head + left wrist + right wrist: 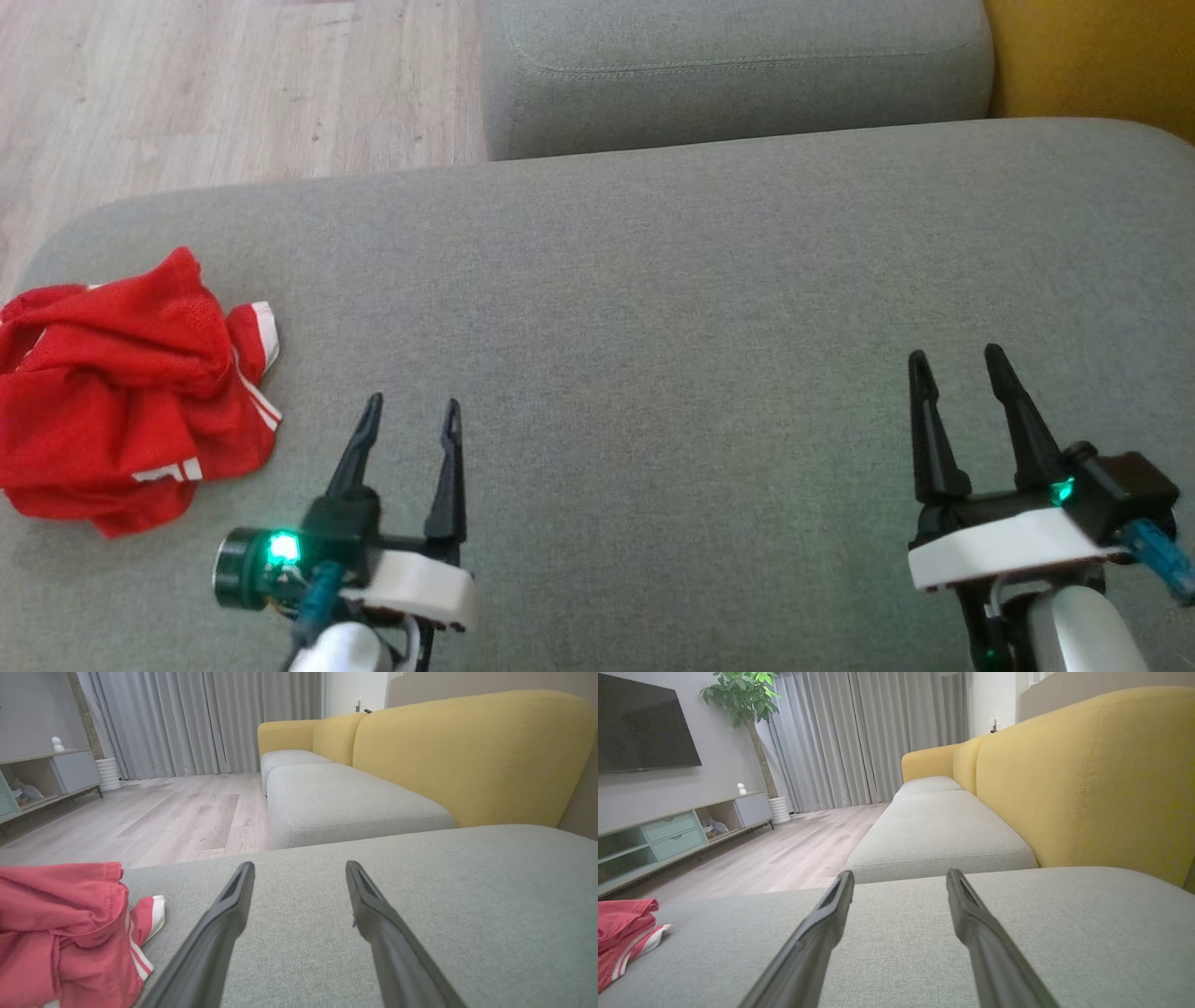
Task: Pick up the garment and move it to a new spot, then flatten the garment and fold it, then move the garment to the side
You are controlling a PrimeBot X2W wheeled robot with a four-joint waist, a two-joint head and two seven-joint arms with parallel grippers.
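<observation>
While left pincer (414, 401) and right pincer (954, 352) gape empty; garment (112, 392) near, leftward, untouched

Soft even daylight, faint shadows, mild softness in the head view, wide-angle bending at wrist-view edges.

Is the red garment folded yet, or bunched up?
Bunched up, not folded: the red garment lies in a rumpled heap on the grey cushion.

The garment (121, 401) runs off the head view's left edge — its shape hidden
</observation>
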